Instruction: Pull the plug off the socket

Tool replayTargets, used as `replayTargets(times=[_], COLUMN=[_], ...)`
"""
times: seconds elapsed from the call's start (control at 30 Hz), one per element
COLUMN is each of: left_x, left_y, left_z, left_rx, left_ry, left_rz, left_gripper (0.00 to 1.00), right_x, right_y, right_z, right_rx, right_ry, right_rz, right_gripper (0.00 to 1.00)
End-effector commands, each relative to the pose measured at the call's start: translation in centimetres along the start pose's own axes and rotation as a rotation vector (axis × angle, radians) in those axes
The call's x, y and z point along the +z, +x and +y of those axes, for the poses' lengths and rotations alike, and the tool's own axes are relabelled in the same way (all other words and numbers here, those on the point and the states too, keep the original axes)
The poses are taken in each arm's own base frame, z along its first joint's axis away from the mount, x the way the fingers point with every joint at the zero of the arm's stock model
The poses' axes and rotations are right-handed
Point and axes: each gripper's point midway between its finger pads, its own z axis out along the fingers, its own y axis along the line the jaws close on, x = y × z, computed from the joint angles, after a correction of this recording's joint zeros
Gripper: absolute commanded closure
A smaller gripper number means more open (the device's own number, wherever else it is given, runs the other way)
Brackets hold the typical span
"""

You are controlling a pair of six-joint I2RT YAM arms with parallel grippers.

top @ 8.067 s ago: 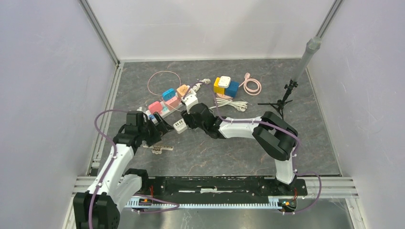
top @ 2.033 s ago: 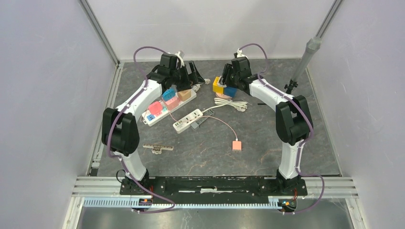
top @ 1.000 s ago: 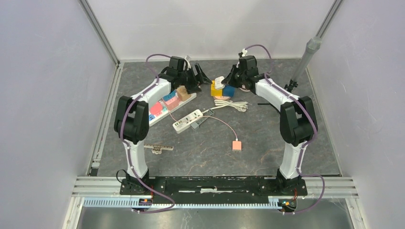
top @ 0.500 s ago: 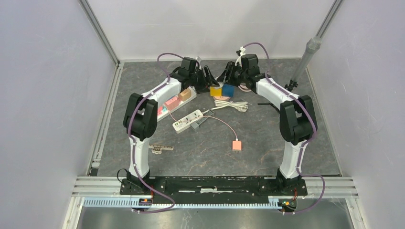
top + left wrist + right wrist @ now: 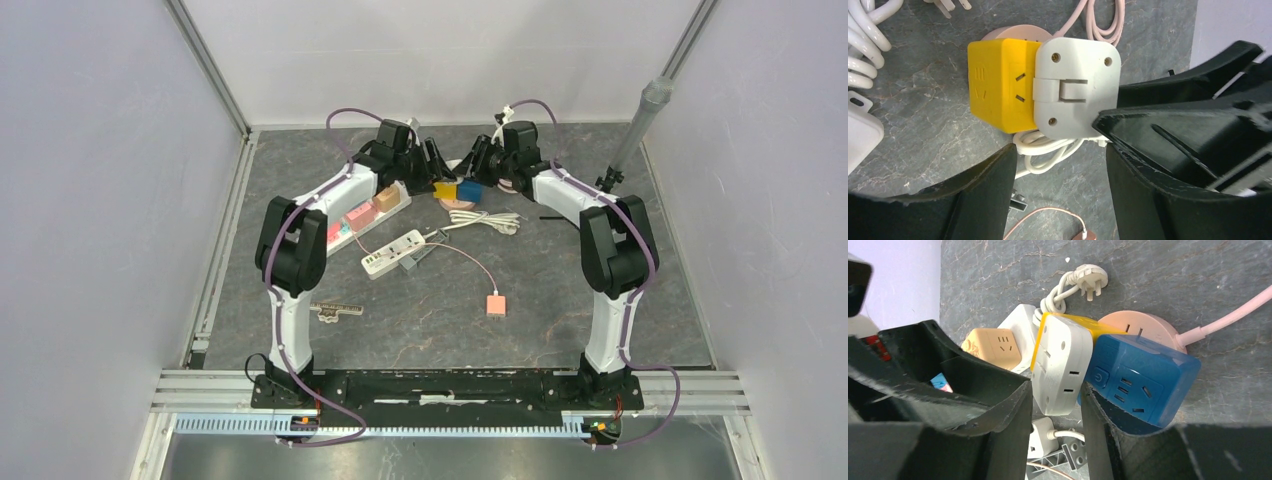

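Sitting plugged against one face of the yellow-and-blue plastic cube socket, the white rounded-square plastic plug lies at the far middle of the grey marbled tabletop. The cube rests partly on a round peach socket disc, with a loose white coiled cable just beside it. Plug and cube both look like hard, smooth, light mouldings: stiff enough to squeeze firmly, but slick and round-cornered. I judge the best hold to be across the plug's two flat flanks, with a straight pull along the pins. The cube is probably too light to resist alone and would come along unless pinned by its yellow and blue sides. The right gripper holds its jaws narrow about the plug's near end, one finger against each flank, in what looks like a grip. The left gripper stands wide and holds nothing, its tips just short of the yellow side; one tip touches or merely overlaps the plug's corner, and I cannot tell which. From above, the left arm and right arm both reach far across the table, elbows bowed outward, wrists converging on the cube from opposite sides.
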Motion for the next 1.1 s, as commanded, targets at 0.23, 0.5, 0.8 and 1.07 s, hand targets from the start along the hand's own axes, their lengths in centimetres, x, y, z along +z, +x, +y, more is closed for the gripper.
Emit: replayTargets(times=[0.23,0.5,0.8,1.07], left_x=[-5.2,-4.3,-1.6,-0.2], left_y=[-4.4,-4.1,-2.9,-1.8], left_z=[-2.6,-1.5,-0.2,0.6], left_rx=[0.097,0.082,-0.024,-0.047], left_ry=[0.013,-0.022,-0.028,-0.017], left_rz=[-0.217,-0.18,-0.103,-0.056], left_gripper=[0.39,0.4,0.4,0.5], right_x=[0.1,0.6,-0.8,-1.9], right_y=[1.0,-0.1,0.3,-1.8], right_z=[1.9,1.9,-0.2,0.0], right_rx=[0.147,0.127,-0.005,-0.175], right_ry=[-0.126,-0.113,0.042,0.125], right_rz=[-0.037,-0.084,-0.021,-0.037], right_gripper=[0.63,0.81,0.99,1.0])
